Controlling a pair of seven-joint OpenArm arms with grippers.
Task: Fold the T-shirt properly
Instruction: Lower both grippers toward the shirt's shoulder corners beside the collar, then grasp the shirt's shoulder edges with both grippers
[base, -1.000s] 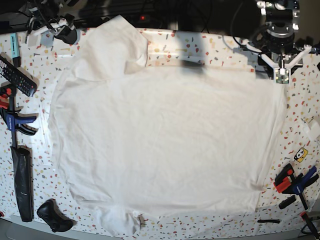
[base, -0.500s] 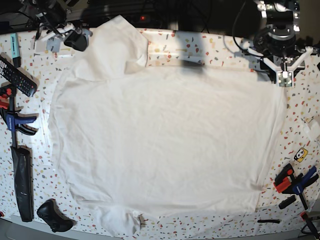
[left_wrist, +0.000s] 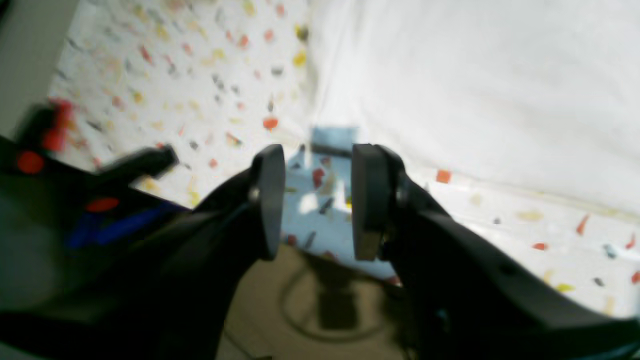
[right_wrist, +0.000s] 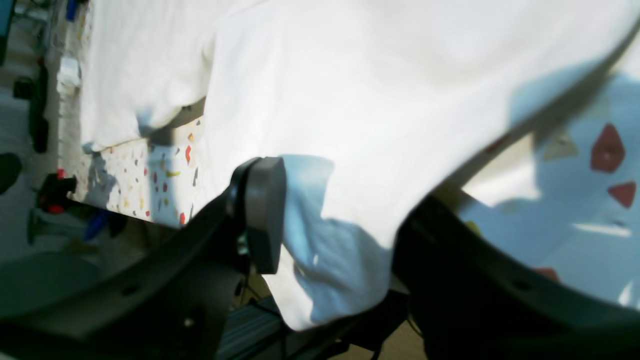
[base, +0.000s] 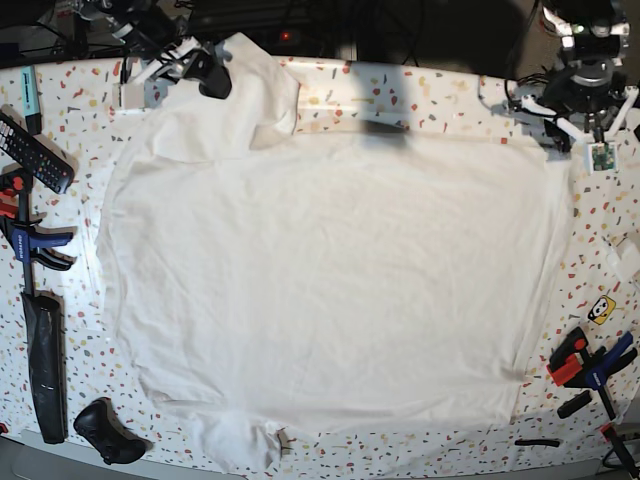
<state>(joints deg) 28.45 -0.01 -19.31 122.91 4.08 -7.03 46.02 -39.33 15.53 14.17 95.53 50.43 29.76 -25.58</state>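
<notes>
The T-shirt (base: 330, 290) lies spread flat across most of the speckled tabletop (base: 440, 95), its hem edge running down the 3 o'clock side and one sleeve (base: 240, 85) folded up toward 11 o'clock. The right gripper (right_wrist: 330, 215) sits at that sleeve's far edge, its fingers parted with cloth draped between them, not pinched. The left gripper (left_wrist: 312, 200) hovers at 1 o'clock over bare table just off the shirt's corner, its fingers apart and holding nothing. Free tabletop shows as a narrow band along 12 o'clock. Clamps (base: 590, 365) crowd the 4 o'clock edge; a remote (base: 30, 150) and more clamps (base: 25, 235) line 9 o'clock.
</notes>
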